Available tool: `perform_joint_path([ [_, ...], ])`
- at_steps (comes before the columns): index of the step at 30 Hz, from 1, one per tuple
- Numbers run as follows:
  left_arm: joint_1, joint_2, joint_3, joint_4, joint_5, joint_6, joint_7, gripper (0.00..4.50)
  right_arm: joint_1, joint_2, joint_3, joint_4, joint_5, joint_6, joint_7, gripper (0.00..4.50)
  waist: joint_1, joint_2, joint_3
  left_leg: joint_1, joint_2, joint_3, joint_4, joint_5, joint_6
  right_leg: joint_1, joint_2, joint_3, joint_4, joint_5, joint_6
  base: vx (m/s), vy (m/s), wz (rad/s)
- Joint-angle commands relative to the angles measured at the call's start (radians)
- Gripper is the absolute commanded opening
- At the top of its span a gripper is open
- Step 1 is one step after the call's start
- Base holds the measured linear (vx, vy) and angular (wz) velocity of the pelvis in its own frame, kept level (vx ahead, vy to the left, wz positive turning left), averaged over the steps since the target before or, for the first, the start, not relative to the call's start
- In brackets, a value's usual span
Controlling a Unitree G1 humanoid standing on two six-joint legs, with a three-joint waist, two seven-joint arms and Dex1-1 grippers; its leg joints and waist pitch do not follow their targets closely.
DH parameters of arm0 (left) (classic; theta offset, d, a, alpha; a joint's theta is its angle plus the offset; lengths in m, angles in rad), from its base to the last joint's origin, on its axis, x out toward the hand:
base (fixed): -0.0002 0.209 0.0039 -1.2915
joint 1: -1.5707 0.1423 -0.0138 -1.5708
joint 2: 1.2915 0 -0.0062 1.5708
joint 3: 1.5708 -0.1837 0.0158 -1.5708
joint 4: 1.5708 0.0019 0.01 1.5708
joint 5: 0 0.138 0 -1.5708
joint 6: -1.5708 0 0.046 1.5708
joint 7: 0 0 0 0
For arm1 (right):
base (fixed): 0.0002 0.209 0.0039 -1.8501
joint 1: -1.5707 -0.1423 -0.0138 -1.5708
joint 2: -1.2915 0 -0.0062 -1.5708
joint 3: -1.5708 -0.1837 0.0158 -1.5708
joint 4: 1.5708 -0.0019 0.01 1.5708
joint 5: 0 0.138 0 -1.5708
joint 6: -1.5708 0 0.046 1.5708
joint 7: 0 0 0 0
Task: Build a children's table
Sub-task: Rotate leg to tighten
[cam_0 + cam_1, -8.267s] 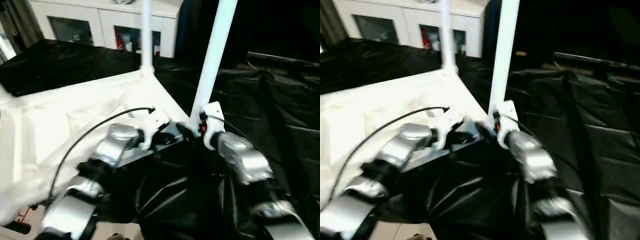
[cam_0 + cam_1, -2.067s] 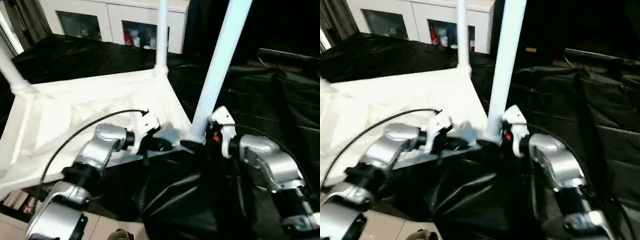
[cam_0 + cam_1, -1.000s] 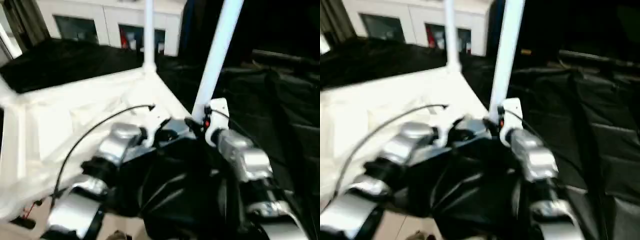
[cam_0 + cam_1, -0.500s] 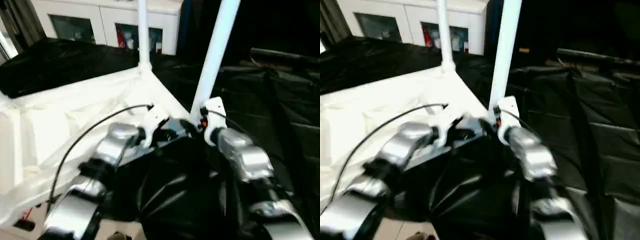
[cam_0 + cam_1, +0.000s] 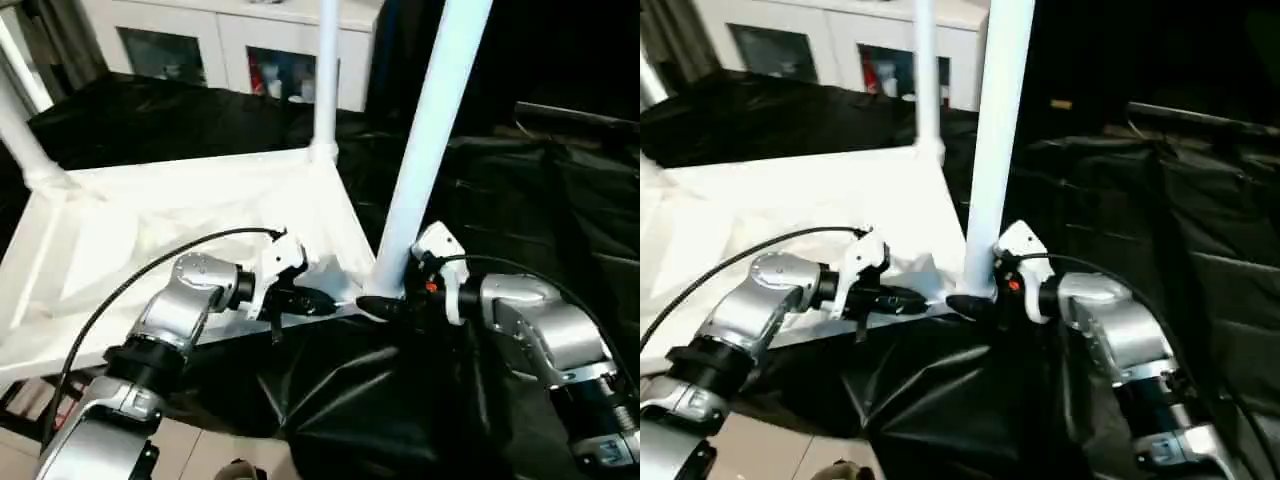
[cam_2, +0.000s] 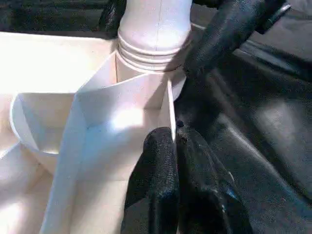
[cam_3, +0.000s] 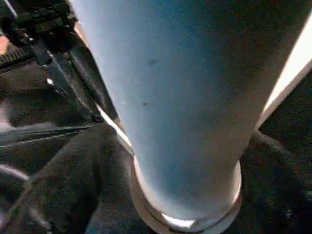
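Observation:
The children's table lies upside down, its white ribbed top [image 5: 180, 215] facing up. Three white legs stand upright in corner sockets: a near one [image 5: 430, 150], a far one [image 5: 325, 80] and one at the left [image 5: 22, 135]. My right gripper [image 5: 378, 303] is open, with a black finger on each side of the near leg's base [image 7: 185, 122]. My left gripper [image 5: 318, 301] is shut. Its fingertips [image 6: 163, 139] rest against the top's rim wall just beside that corner socket [image 6: 151, 53].
Black sheeting [image 5: 540, 230] covers the surface under and around the table. White cabinets [image 5: 240, 50] stand along the back. A black cable [image 5: 150, 270] arcs from my left wrist over the table top. Pale floor [image 5: 20, 450] shows at the near left.
The head camera has swung, so the whole picture has shifted. Both grippers stay at the near corner, the right at the leg's base and the left on the rim.

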Motion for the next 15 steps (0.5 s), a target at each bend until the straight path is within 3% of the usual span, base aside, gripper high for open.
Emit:
perform_joint_path([
  [1,-0.012,-0.020,-0.027,-0.065,-0.047,-0.015,-0.067,0.00,-0.003,0.007,0.021,-0.014,0.003,-0.003,-0.001,3.94,-0.001,-0.012,-0.077,0.013,0.030,-0.008,-0.072,-0.290,0.023,0.046,-0.050,0.038,-0.083,-0.467,-0.162,0.000,0.000,0.00],
  [9,-0.012,-0.028,-0.031,-0.062,-0.041,-0.010,-0.059,0.00,0.017,0.032,0.035,-0.042,0.008,0.009,-0.013,3.24,-0.002,-0.012,-0.079,0.012,0.029,-0.008,-0.072,-0.278,0.022,0.045,-0.049,0.039,-0.082,-0.449,-0.160,0.000,0.000,0.00],
  [12,-0.032,-0.063,-0.025,-0.027,-0.022,-0.009,0.018,0.00,0.013,0.096,0.014,0.001,-0.019,-0.007,-0.124,2.91,-0.003,-0.014,-0.080,0.007,0.029,-0.009,-0.073,-0.265,0.018,0.048,-0.050,0.038,-0.079,-0.439,-0.161,0.000,0.000,0.00],
  [15,-0.066,-0.111,-0.011,0.030,0.000,-0.007,0.114,0.00,-0.007,0.160,-0.010,0.073,-0.057,-0.026,-0.255,2.78,-0.007,-0.013,-0.080,0.011,0.024,-0.008,-0.071,-0.274,0.007,0.045,-0.049,0.036,-0.083,-0.468,-0.150,0.000,0.000,0.00],
])
